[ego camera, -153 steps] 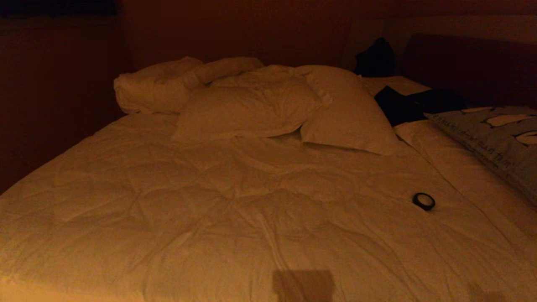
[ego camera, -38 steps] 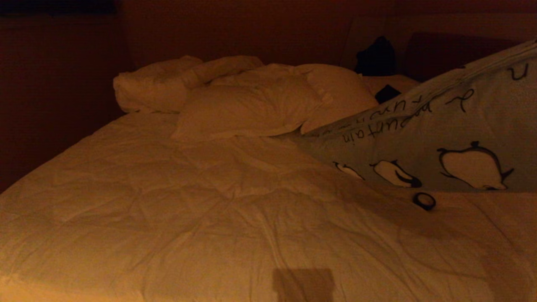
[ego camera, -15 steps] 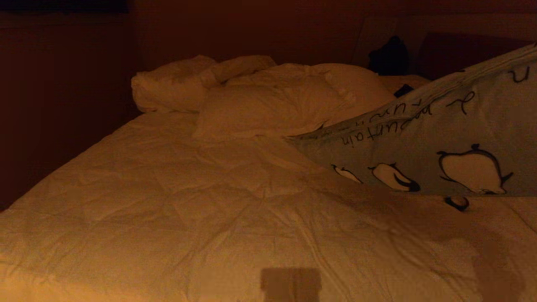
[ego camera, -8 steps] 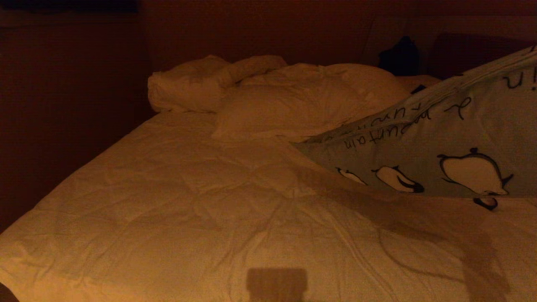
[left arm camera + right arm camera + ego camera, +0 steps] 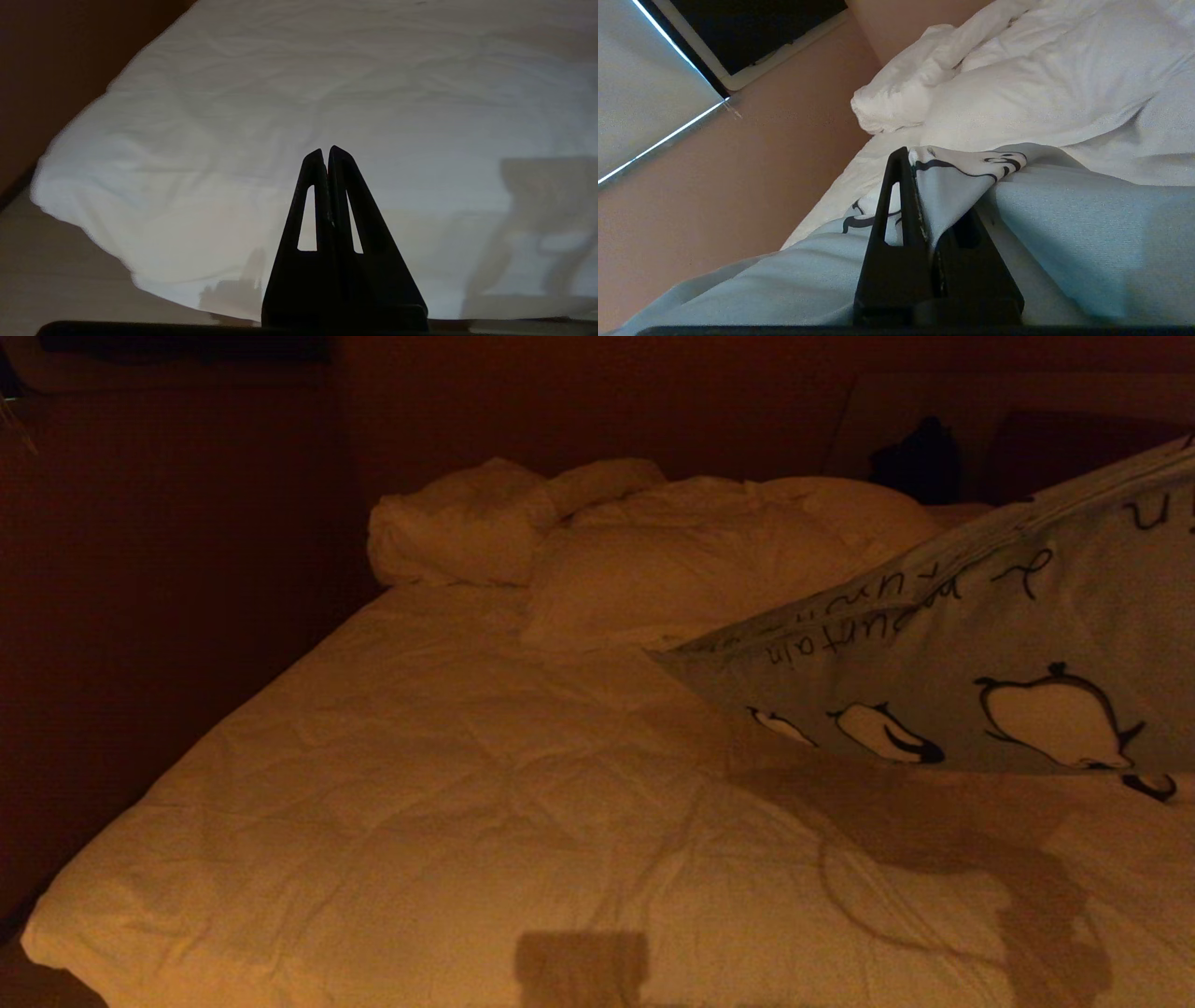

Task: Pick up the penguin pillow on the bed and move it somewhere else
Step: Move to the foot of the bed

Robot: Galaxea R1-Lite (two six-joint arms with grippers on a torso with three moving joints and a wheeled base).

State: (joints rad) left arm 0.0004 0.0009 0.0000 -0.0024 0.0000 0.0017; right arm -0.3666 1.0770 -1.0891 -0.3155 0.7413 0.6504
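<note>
- The large pale grey-blue flanged penguin pillow, printed with black-and-white penguins and a line of text, was seen lifted and tilted over the right side of the bed with its wrinkled cream-white quilted duvet.
- The right gripper was clamped tight on a fold of the pillow's fabric; pick-up judged done.
- The left gripper was seen pressed together, empty, parked over the duvet near the bed's edge.
- Remaining: carrying and setting down elsewhere; nothing released yet.
- Plain white pillows were left near the head of the bed.
</note>
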